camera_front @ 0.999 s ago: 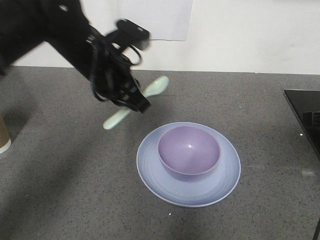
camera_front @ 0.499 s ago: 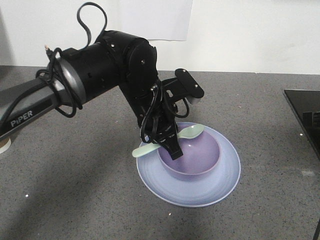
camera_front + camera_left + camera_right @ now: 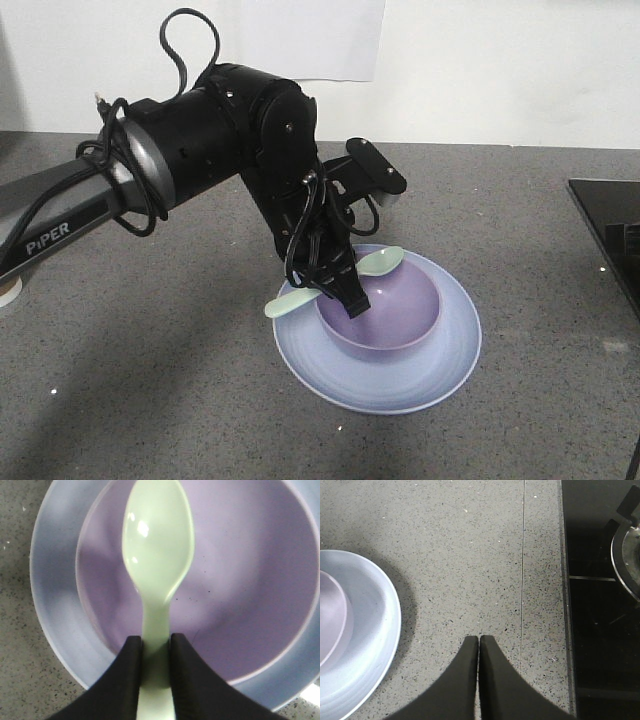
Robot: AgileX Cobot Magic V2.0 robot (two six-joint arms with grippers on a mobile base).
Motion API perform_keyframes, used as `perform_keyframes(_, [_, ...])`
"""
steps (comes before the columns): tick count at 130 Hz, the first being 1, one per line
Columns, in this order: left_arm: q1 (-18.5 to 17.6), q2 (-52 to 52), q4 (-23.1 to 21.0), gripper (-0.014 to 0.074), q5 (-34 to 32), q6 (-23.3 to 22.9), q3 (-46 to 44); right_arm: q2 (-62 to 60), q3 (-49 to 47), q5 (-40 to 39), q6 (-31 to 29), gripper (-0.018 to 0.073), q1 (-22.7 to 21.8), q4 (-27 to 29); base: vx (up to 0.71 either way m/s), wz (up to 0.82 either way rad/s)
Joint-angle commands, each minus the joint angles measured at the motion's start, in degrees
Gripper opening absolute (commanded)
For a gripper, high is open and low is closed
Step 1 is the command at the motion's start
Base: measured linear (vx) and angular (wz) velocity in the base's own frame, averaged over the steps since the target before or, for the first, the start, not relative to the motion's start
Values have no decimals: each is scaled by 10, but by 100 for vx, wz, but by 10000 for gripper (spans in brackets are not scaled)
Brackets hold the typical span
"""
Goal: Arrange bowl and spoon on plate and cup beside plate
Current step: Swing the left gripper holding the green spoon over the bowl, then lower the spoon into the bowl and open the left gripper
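Holding the spoon [image 3: 157, 555], my left tool [image 3: 155, 652] has its scoop lying straight ahead over the bowl [image 3: 250, 580] (right tool [image 3: 479, 645] clenched).

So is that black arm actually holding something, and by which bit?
Yes. The left gripper pinches the mint-green spoon by its handle, just behind the scoop, over the purple bowl. The right gripper is shut on nothing.

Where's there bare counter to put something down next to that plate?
Bare grey counter lies between the plate and the black stovetop, and along the plate's near edge. Left of the plate is open, though the arm hangs over it. Crowded: above the bowl, where the left gripper holds the spoon.
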Motion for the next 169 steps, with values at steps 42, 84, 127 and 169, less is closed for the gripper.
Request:
perform_keyframes(42, [-3, -32, -28, 118, -4, -6, -17, -9, -15, -33, -6, -8, -3, -2, 0, 0])
perform_keyframes(84, [-3, -32, -30, 194, -2, -11, -17, -9, -15, -33, -6, -8, -3, -2, 0, 0])
perform_keyframes(127, [-3, -34, -36, 234, -31, -24, -17, -9, -15, -33, -6, -8, -3, -2, 0, 0])
perform_keyframes(169, [9, -42, 138, 242, -39, -197, -69, -9, -15, -33, -6, -8, -3, -2, 0, 0])
